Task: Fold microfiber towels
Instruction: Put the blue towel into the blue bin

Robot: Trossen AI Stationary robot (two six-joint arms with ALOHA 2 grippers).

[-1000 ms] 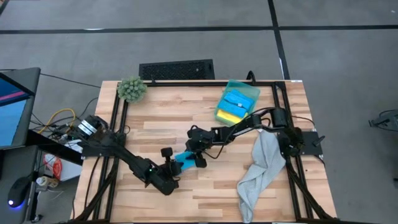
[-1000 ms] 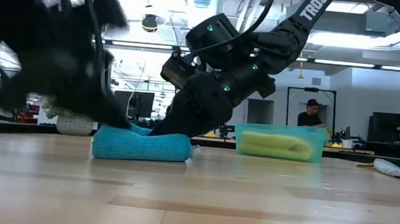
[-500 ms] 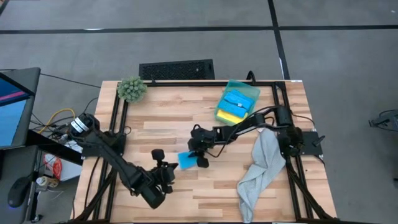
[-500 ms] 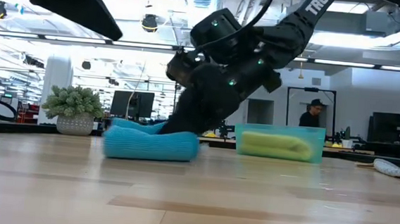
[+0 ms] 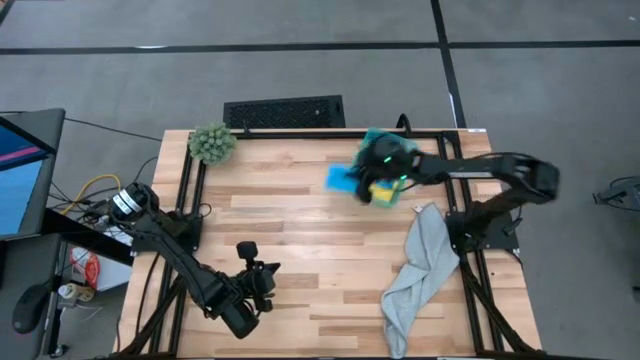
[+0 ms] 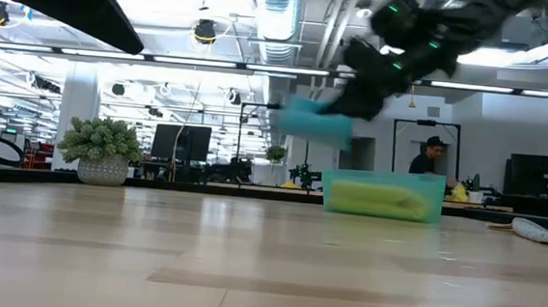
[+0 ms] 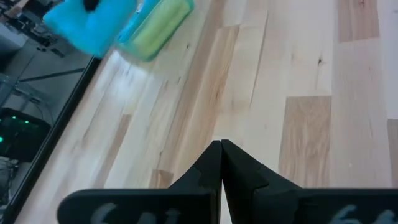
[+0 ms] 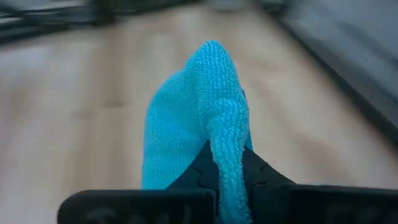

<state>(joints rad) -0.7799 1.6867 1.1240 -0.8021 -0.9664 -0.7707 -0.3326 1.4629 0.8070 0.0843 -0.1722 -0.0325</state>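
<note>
The right claw hangs above the far right part of the worktop, clamped on a folded blue towel that it holds clear of the wood. In the low view this blue towel floats well above the boards, just beside and higher than the green bin. The right wrist view shows the cloth pinched between the two dark fingers, its folded edge rising past them.

The green bin sits near the far right corner, with a yellow towel and another blue towel inside it. A larger grey towel lies crumpled on the right side, draped toward the near edge.

The left claw waits over the near left part of the worktop, holding nothing; its fingers are pressed together in the left wrist view. A fuzzy green plant stands at the far left corner
</note>
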